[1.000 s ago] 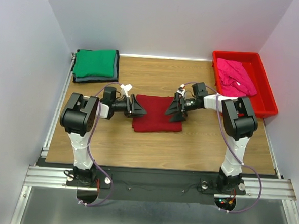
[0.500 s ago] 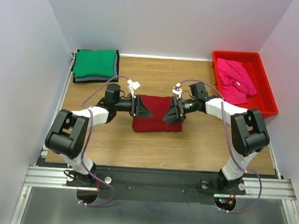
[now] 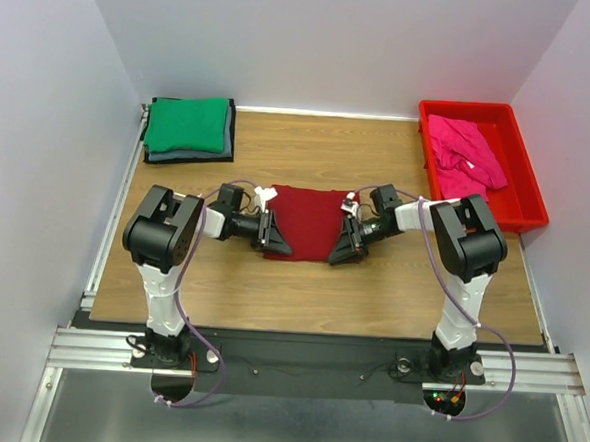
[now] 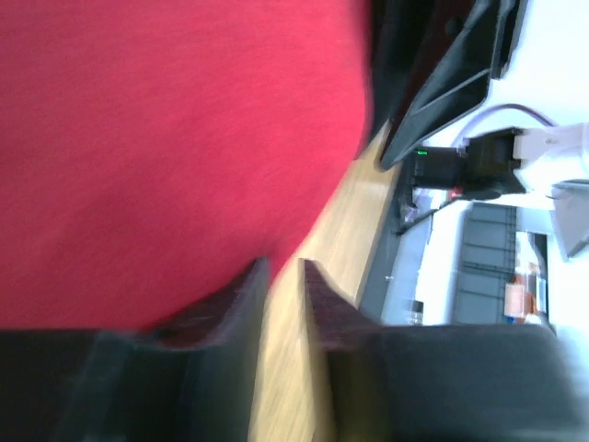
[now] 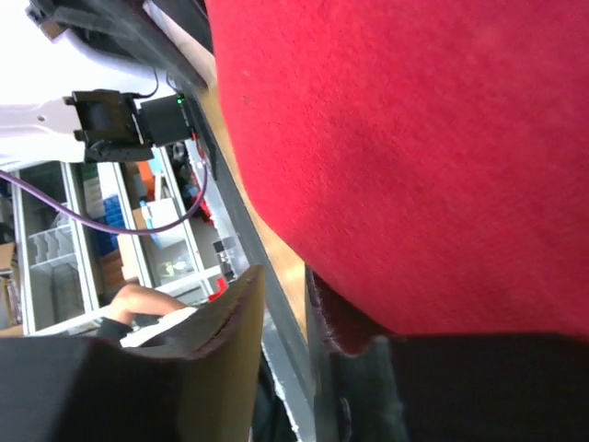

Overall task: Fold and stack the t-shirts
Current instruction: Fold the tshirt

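The maroon t-shirt (image 3: 307,220) lies folded in a rectangle on the middle of the table. My left gripper (image 3: 277,238) is low at its near left corner and my right gripper (image 3: 339,248) at its near right corner. In the left wrist view the gripper (image 4: 285,267) has a narrow gap showing bare wood, with the maroon cloth (image 4: 166,138) beside one finger. In the right wrist view the gripper (image 5: 283,274) also has a narrow empty gap, and the cloth (image 5: 414,138) lies against one finger. The green t-shirt (image 3: 186,124) lies folded on the dark grey one (image 3: 189,156) at the back left. The pink t-shirt (image 3: 465,151) lies crumpled in the tray.
The red plastic tray (image 3: 525,200) stands at the back right, close to the right wall. The table's aluminium rail (image 3: 108,240) runs along the left edge. Both arm bases sit at the near edge.
Both grippers dropped from the shirt's sides to its near corners, and their jaws narrowed from wide open to a slim gap. The shirt has stayed in place.
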Controlling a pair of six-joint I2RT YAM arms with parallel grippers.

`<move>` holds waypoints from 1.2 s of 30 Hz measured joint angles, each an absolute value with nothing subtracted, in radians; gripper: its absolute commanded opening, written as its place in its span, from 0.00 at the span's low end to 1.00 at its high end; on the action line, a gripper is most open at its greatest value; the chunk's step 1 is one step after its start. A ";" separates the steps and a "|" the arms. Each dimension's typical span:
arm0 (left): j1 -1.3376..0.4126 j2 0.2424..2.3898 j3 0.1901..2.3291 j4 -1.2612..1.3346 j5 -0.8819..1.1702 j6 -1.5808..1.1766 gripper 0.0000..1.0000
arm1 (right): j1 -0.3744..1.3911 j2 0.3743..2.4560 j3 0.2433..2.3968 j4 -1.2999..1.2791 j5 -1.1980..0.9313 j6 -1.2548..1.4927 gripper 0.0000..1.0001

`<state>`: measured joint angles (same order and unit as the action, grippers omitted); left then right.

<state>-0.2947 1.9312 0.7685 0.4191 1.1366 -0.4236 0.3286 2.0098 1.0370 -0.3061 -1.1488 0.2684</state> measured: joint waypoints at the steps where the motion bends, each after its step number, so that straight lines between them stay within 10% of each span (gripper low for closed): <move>1: -0.281 1.930 0.776 0.389 1.131 -0.397 0.24 | 0.321 2.010 1.032 -0.305 -1.149 0.265 0.23; 22: -0.259 1.690 0.842 0.192 1.185 -0.224 0.13 | 0.439 1.898 1.137 -0.109 -1.048 0.540 0.11; 31: -0.143 1.686 0.842 0.179 1.145 -0.212 0.55 | 0.452 2.064 1.118 -0.096 -1.000 0.551 0.18; 36: -0.049 1.504 0.842 0.105 1.011 -0.112 0.99 | 0.454 2.038 1.156 -0.165 -0.976 0.512 0.32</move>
